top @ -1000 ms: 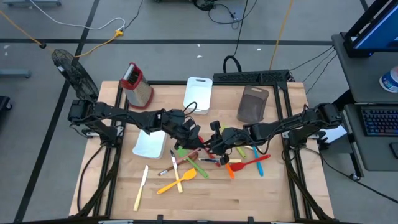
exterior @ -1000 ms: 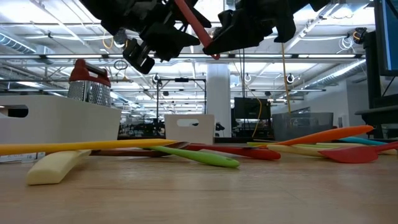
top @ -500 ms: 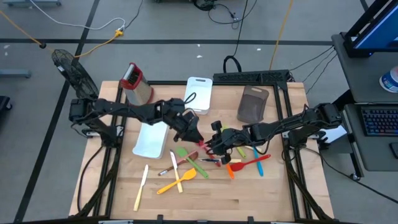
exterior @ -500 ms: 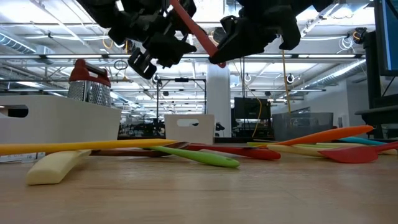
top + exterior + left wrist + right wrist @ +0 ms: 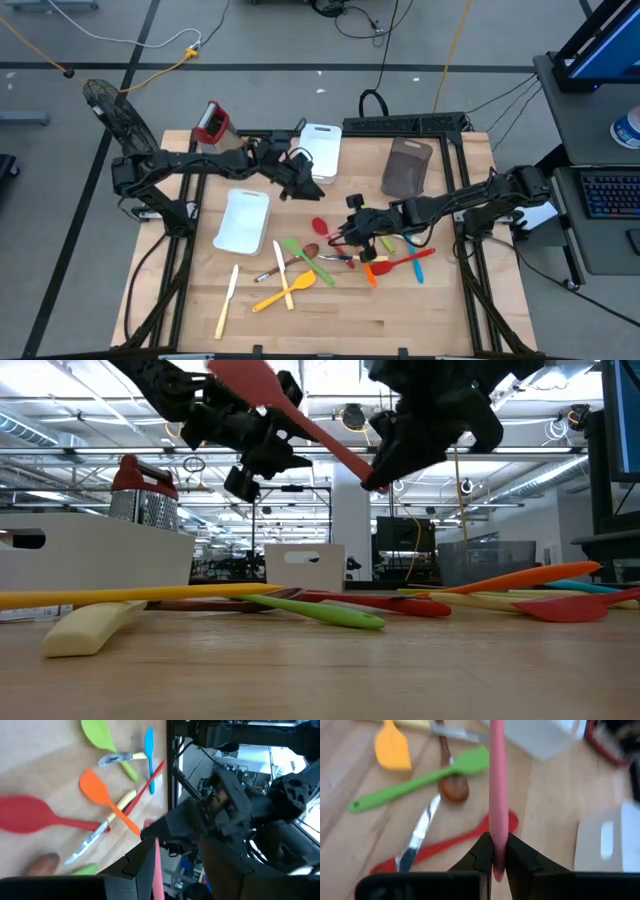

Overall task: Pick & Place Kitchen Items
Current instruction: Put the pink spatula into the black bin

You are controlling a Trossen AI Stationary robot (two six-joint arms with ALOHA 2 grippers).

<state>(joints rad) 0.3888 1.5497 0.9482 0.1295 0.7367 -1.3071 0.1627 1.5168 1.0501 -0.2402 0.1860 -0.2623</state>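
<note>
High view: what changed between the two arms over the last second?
The left gripper drew away from the pink spatula toward the back of the table, and is now open beside the white bin. The right gripper kept its shut hold on the spatula's handle and barely moved. The loose utensils stayed put.

Bright, even overhead light is flooding the counter (image 5: 400,310), so shadows are staying soft. In the low view, ceiling strip lights (image 5: 90,455) are glaring and the arms are showing as silhouettes. The pink spatula (image 5: 497,795) is looking blurry in the right wrist view.
</note>
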